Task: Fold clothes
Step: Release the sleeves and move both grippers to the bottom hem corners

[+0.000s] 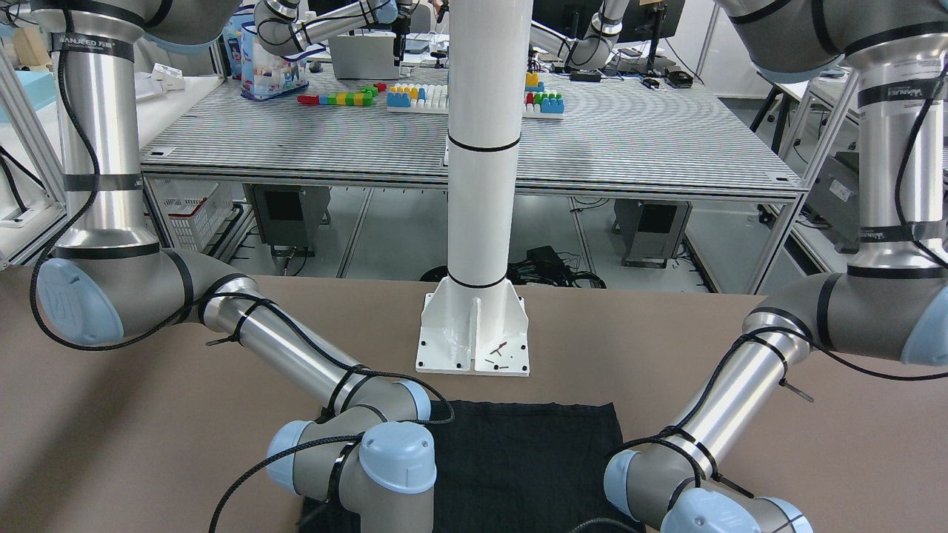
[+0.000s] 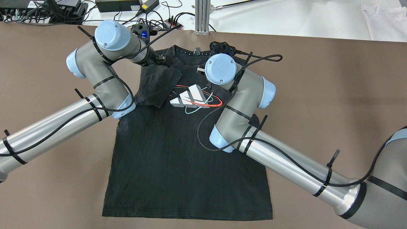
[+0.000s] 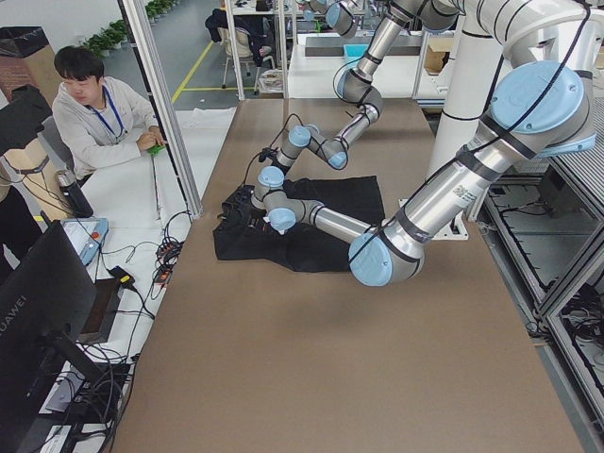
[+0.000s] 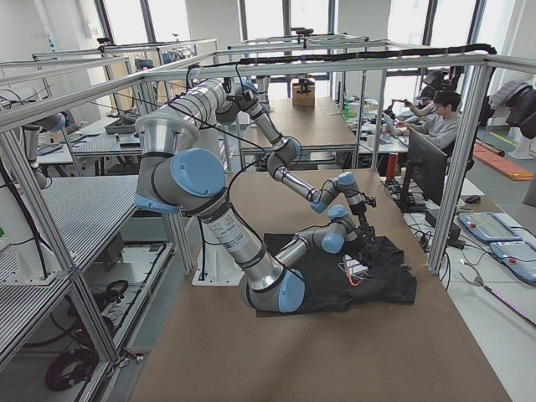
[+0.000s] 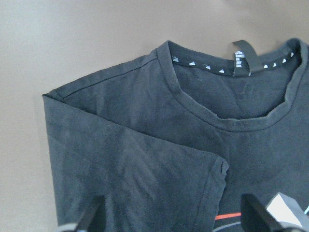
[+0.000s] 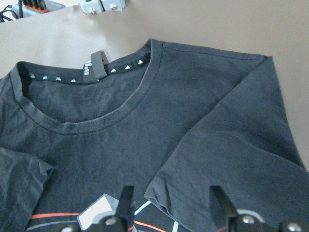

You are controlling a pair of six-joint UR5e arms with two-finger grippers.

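Front view: the black T-shirt [image 1: 518, 459] lies flat on the table [image 1: 111, 444], near the pillar base [image 1: 474, 337]. Overhead: one sleeve [image 2: 157, 86] is folded inward, which narrows the garment. Left wrist view: the left gripper [image 5: 174, 217] hovers with jaws apart and empty. Right wrist view: the right gripper [image 6: 172, 200] does likewise, above the other folded sleeve [image 6: 227, 140]

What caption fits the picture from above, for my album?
The left arm and right arm reach over a black T-shirt on a brown table, one sleeve folded in.
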